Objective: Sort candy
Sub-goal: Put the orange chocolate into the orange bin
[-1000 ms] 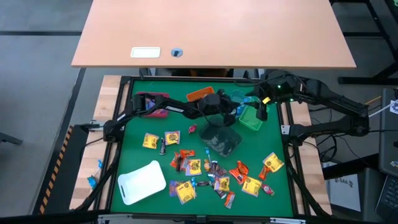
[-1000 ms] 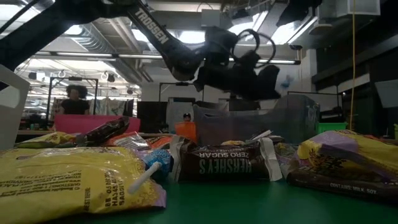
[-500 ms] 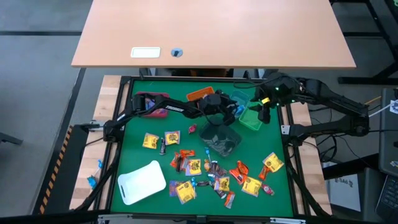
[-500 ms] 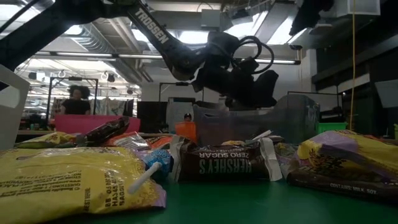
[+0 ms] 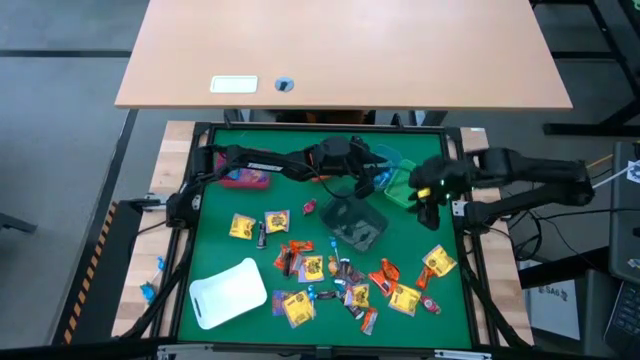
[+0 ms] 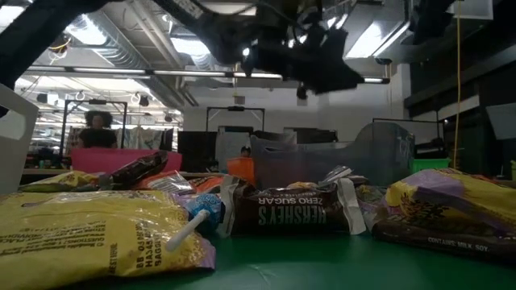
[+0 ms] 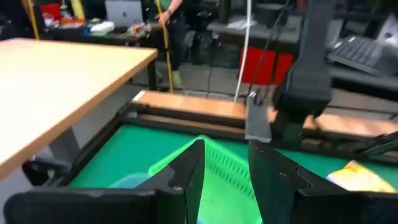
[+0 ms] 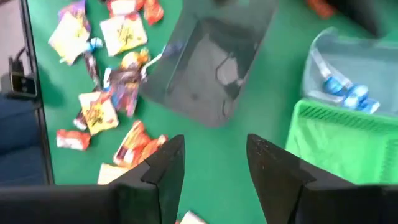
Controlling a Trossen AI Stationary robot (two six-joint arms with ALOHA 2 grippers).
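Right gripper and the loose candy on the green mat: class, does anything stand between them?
Nothing visible does. The right gripper, open and empty, hovers beside the green bin. Bare green mat separates it from the candy pile. The dark bin sits off to the side.

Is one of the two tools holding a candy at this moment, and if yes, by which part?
Nothing is held. The left tool is open and empty above the bins; the right tool is open and empty too, over the green mat.
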